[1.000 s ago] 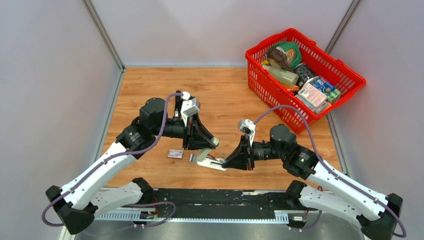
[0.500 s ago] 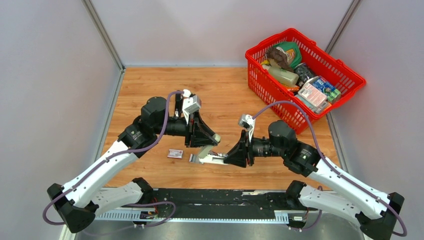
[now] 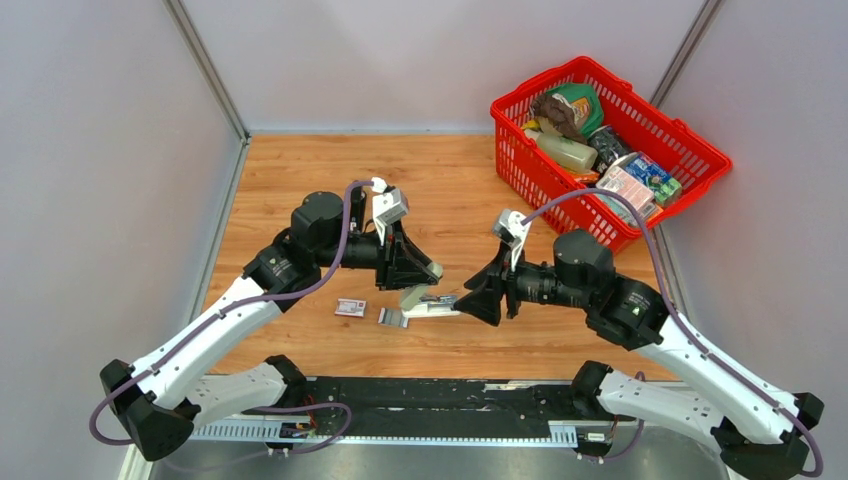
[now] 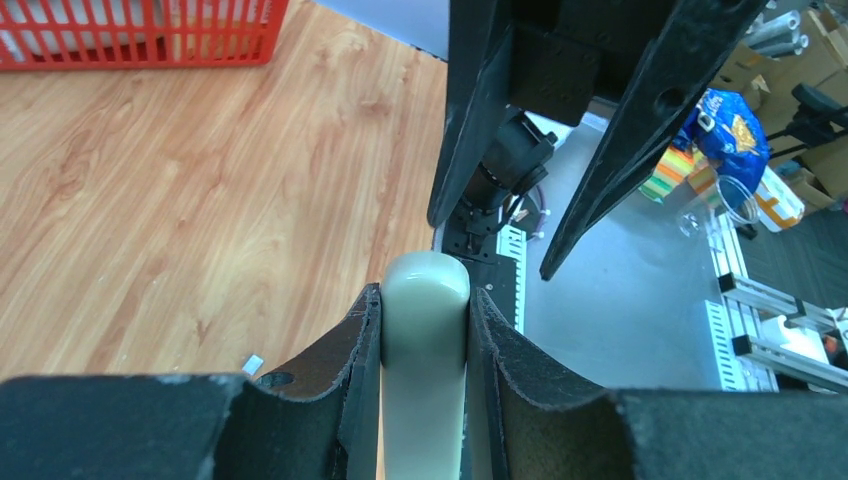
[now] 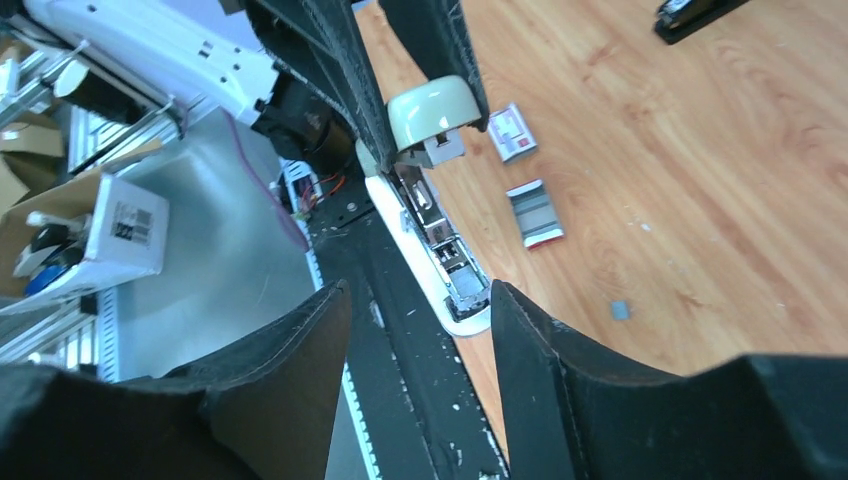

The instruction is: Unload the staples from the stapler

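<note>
My left gripper (image 3: 420,276) is shut on the top arm of a pale cream stapler (image 3: 430,300), which hangs open above the wood. The left wrist view shows that rounded arm (image 4: 425,330) pinched between both pads. In the right wrist view the cream arm (image 5: 432,105) stands up over the base and its bare metal magazine (image 5: 440,250). My right gripper (image 3: 478,297) is open just off the base's front end, holding nothing. A ribbed silvery strip of staples (image 5: 535,212) lies on the table, also seen from above (image 3: 392,317). A tiny staple bit (image 5: 620,310) lies nearby.
A small red-and-white box (image 3: 350,307) sits left of the strip. A black stapler-like object (image 5: 700,15) lies farther off on the wood. A red basket (image 3: 530,170) full of goods stands at the back right. The table's wooden top lies under my right fingers.
My right gripper has opened, let go of the stapler's front end and risen a little. The left gripper has held the stapler nearly in place.
</note>
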Robot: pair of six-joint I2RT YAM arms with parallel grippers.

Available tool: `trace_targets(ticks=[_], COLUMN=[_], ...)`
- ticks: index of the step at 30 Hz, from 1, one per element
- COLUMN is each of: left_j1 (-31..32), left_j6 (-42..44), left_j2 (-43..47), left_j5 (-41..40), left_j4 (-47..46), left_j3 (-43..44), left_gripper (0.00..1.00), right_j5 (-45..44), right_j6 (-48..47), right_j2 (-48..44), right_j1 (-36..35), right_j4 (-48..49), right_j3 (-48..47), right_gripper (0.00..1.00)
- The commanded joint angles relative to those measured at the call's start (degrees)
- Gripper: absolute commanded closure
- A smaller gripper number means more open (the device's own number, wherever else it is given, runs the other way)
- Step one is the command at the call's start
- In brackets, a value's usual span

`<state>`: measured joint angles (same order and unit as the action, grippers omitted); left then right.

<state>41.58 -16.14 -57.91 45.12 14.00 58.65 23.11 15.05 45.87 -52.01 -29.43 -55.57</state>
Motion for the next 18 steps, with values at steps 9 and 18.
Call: trace_targets(ticks=[9,18], left_j1=[-0.27,-0.27], left_j6=[-0.12,-3.28], left_j2=[-0.89,-1.77], left_j5=[-8.29,-13.39], left_j4=[-1.43,-5.12], left_j3=[0.76,-0.29], left_gripper=[1.0,1.0], right_j5=[-13.0,-17.93], right_j6=[-2.66,-0.02], right_j2=[5.81,10.46], right_j1=[-0.37,-0.29], right_j4=[2.97,14.84], right_j3=[-4.37,0.55], right_gripper=[1.0,1.0])
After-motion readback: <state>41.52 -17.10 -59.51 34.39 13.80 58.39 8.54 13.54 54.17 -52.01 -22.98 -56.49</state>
